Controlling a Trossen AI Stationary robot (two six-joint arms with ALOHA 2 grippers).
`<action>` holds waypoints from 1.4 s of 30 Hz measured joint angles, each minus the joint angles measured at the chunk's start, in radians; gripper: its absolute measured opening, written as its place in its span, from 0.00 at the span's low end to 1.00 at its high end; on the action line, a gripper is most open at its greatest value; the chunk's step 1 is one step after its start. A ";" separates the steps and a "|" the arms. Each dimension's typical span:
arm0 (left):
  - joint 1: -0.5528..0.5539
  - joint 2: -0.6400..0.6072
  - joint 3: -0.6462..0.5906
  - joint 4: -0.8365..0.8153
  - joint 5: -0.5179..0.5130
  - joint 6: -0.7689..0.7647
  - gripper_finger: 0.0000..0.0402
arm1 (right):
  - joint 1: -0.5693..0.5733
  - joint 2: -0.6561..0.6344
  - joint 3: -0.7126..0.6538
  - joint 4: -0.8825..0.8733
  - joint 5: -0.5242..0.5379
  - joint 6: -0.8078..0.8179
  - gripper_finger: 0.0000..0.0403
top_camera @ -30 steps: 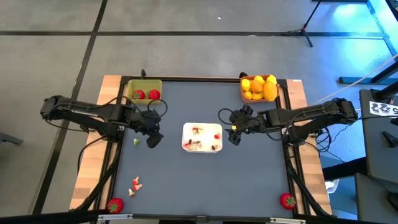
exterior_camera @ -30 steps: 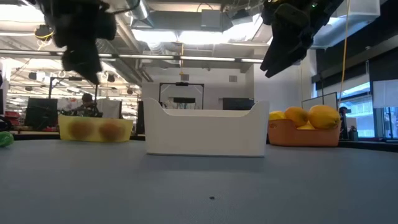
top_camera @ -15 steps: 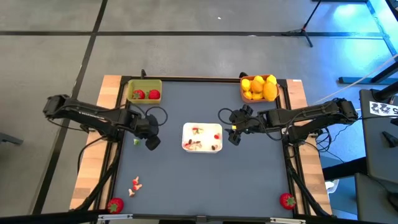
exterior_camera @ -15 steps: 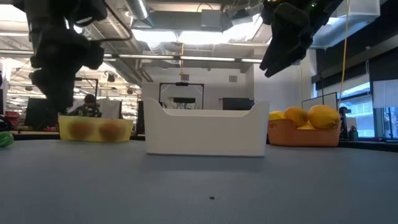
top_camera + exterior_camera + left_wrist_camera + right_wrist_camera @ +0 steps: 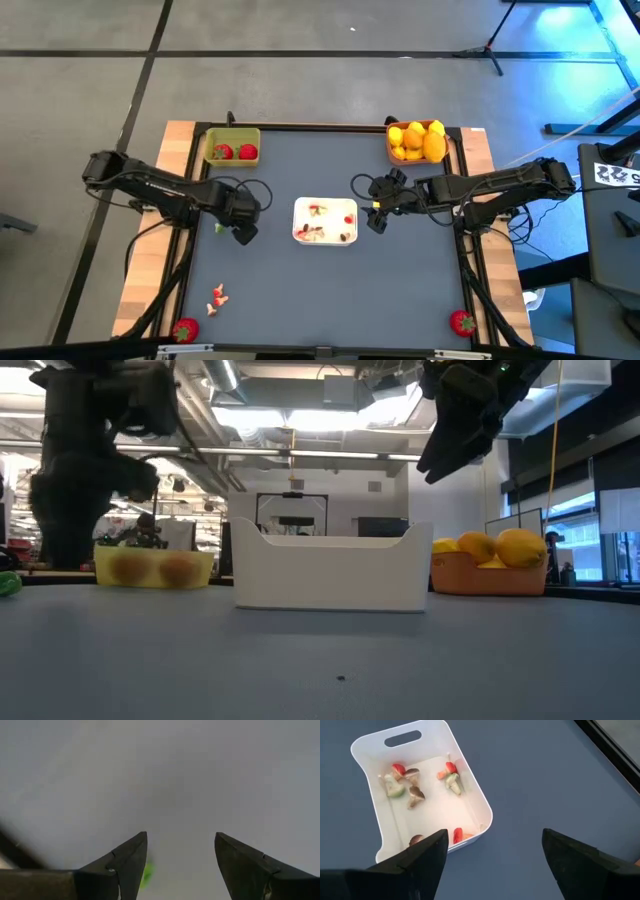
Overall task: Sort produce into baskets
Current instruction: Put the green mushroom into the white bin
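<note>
My left gripper (image 5: 243,232) is open, low over the grey table beside a small green piece (image 5: 218,227); the piece also shows between its fingers in the left wrist view (image 5: 146,874). My right gripper (image 5: 376,220) is open and empty, raised just right of the white tray (image 5: 325,236). The yellow-green basket (image 5: 232,138) at the far left holds two red strawberries (image 5: 247,152). The orange basket (image 5: 392,150) at the far right holds several yellow and orange fruits (image 5: 415,137). One strawberry (image 5: 185,329) lies at the near left corner, another (image 5: 461,322) at the near right.
The white tray (image 5: 480,827) in the middle holds small scraps of red, green and brown. Pink-red scraps (image 5: 217,296) lie on the table at the near left. Bare grey table lies between the tray and the near edge.
My left gripper has gone down toward the table beside the green piece, and has moved a little toward the table's left. My right arm has kept still.
</note>
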 joint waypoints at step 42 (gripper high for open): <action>-0.005 0.137 0.105 -0.037 -0.037 0.261 0.10 | 0.000 0.000 0.000 0.007 0.000 0.000 0.79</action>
